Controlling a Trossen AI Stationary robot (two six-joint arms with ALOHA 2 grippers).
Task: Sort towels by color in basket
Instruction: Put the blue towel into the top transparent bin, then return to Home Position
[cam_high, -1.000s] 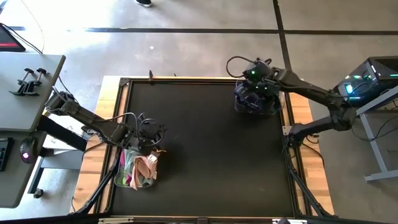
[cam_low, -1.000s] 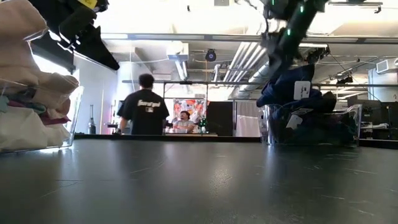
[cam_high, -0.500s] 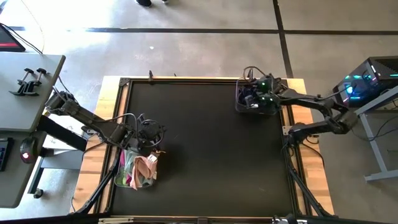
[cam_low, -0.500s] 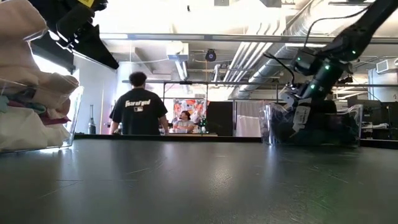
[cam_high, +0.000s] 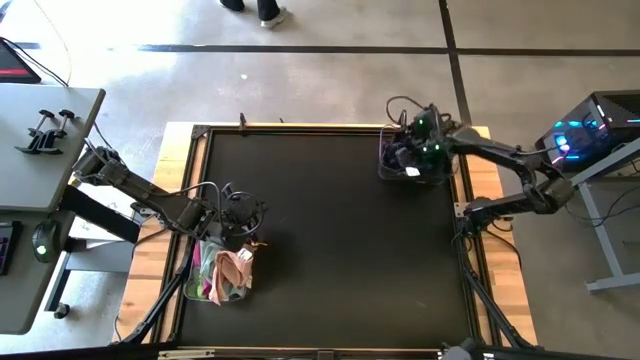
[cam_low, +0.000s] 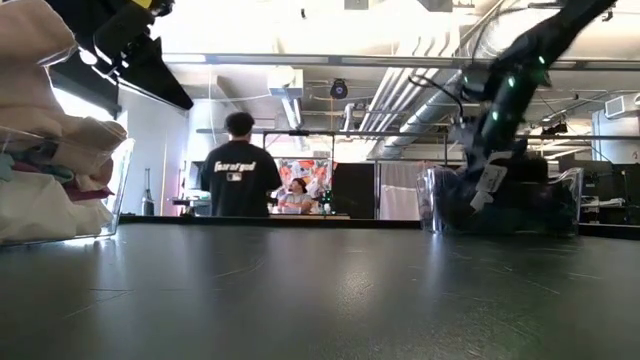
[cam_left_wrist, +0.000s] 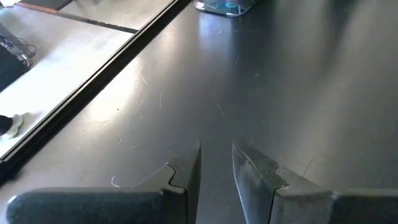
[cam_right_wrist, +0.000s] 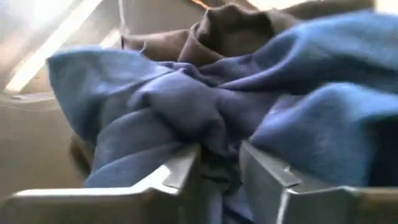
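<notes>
Soft blue towels (cam_right_wrist: 186, 106), easily pinched at a raised fold, are met by the right end effector (cam_right_wrist: 217, 163), slightly parted, holding nothing clearly.

navy towels (cam_right_wrist: 205, 106), pink towels (cam_high: 232, 268), black table (cam_high: 330, 230)

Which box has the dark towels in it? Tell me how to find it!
Look at the black table from above and go to its far right corner. A clear box sits there under the right gripper, stuffed with navy towels. The other box, near the left gripper, holds pale pink and light ones instead.
</notes>
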